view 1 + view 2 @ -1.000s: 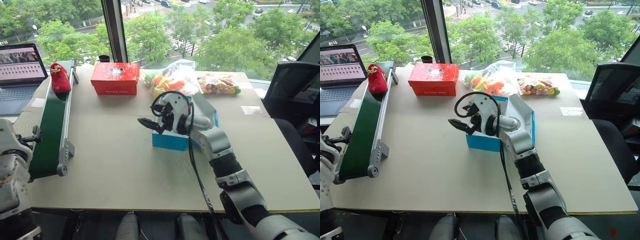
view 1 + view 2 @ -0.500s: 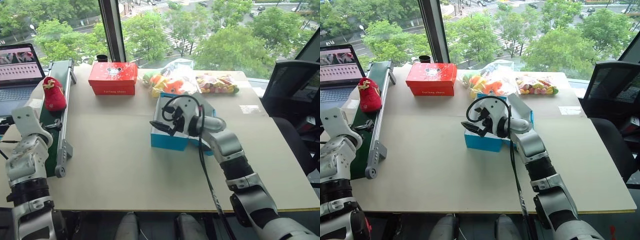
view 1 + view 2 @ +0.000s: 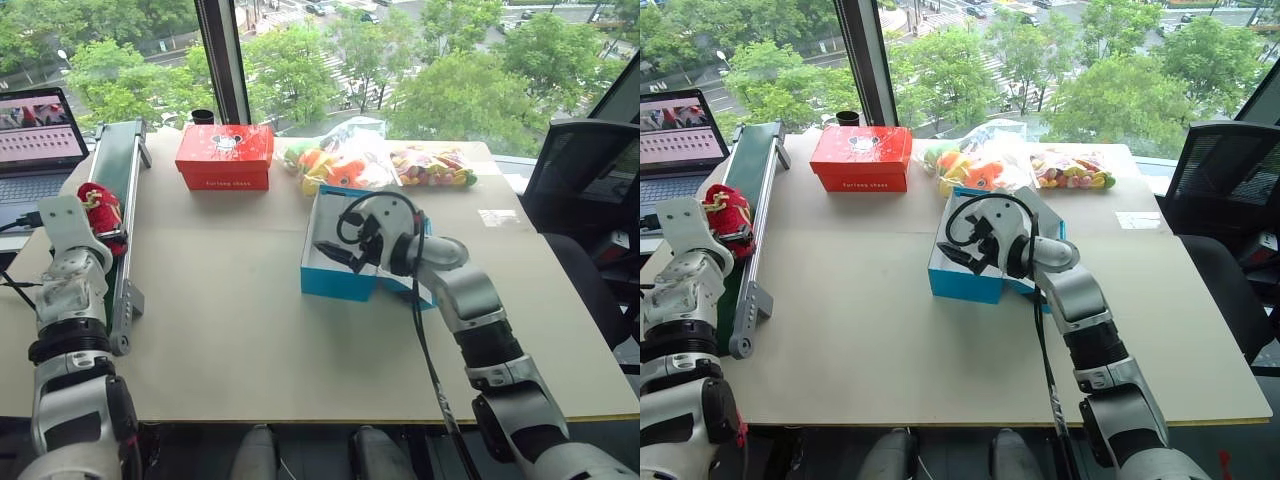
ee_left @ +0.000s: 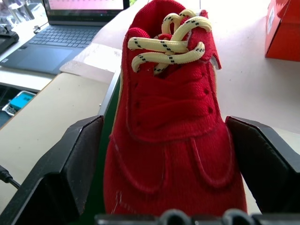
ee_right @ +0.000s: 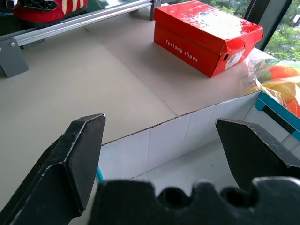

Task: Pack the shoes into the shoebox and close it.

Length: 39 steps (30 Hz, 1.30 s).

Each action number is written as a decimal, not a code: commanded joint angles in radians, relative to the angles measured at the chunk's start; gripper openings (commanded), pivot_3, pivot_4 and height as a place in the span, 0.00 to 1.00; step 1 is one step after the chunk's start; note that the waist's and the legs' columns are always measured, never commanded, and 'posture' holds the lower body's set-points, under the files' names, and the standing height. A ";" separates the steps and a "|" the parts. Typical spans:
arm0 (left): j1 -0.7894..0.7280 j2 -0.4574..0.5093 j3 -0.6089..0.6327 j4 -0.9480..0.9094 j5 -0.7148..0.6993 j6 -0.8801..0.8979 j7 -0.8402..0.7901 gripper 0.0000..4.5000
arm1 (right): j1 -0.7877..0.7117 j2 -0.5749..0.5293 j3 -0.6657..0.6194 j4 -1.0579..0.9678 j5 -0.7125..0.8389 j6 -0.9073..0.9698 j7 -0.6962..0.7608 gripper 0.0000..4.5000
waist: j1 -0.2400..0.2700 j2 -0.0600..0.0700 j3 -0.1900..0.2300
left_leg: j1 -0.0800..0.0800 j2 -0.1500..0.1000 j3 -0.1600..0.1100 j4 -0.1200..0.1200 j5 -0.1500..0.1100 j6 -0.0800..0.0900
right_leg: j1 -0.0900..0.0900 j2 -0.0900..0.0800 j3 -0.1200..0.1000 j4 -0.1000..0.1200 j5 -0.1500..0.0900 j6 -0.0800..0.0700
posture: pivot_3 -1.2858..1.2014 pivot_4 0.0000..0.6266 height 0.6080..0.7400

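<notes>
Item: red shoe (image 4: 171,117), cream laces flecked black. I see it lying on the green conveyor belt (image 3: 112,165) at the table's (image 3: 230,330) left side, about midway along the belt. My left gripper (image 4: 171,164) has its jaws wide apart, one black finger (image 4: 61,173) on either side of the shoe; I cannot tell whether either pad touches it.

Item: light-blue shoebox (image 3: 338,283), white inside, lid swung back toward the right. I see it at mid-table, open. My right gripper (image 3: 335,253) hangs over the box's near-left part, jaws fully apart and holding nothing; through the right wrist view the white interior wall (image 5: 187,136) lies between its fingers.

Item: red shoebox (image 3: 225,156) with cartoon print, lid shut, at the table's far edge.

Item: two clear bags, one of orange and yellow toys (image 3: 335,165), one of small coloured pieces (image 3: 435,167), beside the red box to its right.

Item: laptop (image 3: 35,140), screen lit, beyond the belt on the left.

Item: black office chair (image 3: 580,170), at the table's right.
</notes>
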State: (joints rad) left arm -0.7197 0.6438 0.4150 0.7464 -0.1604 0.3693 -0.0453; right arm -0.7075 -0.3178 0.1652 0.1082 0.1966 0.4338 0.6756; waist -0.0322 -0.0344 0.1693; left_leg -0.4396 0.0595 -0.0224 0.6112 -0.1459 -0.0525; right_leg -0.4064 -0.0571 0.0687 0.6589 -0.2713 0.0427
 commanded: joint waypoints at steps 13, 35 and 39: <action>-0.015 -0.047 0.008 -0.155 -0.066 -0.080 -0.023 0.25 | -0.019 -0.025 -0.025 -0.057 -0.003 0.028 -0.007 1.00 | -0.005 0.000 0.000 | 0.002 0.000 -0.001 0.001 0.005 -0.003 | 0.000 0.000 0.000 0.005 0.000 0.000 | 0.52 0.24 0.99; -0.175 -0.444 -0.336 -0.760 -0.388 0.269 -0.353 0.25 | -0.220 0.112 -0.602 -0.040 0.591 0.525 -0.397 1.00 | -0.012 0.000 0.001 | -0.001 -0.004 -0.003 -0.001 0.005 -0.002 | 0.000 -0.002 0.001 0.003 0.000 0.000 | 0.52 0.24 0.99; -0.164 -0.457 -0.393 -0.768 -0.357 0.287 -0.363 0.25 | -0.222 0.132 -0.615 -0.063 0.653 0.553 -0.430 1.00 | -0.013 0.000 0.001 | -0.001 -0.004 -0.003 -0.001 0.005 -0.001 | 0.000 -0.002 0.001 0.003 0.000 0.000 | 0.52 0.24 0.99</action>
State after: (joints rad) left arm -0.8656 0.1918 0.0446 0.0334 -0.5283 0.6617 -0.3921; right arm -0.8930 -0.1915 -0.4356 0.0944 0.7937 0.9712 0.2587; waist -0.0455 -0.0345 0.1701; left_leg -0.4411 0.0558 -0.0253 0.6105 -0.1412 -0.0539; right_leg -0.4064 -0.0586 0.0694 0.6618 -0.2713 0.0431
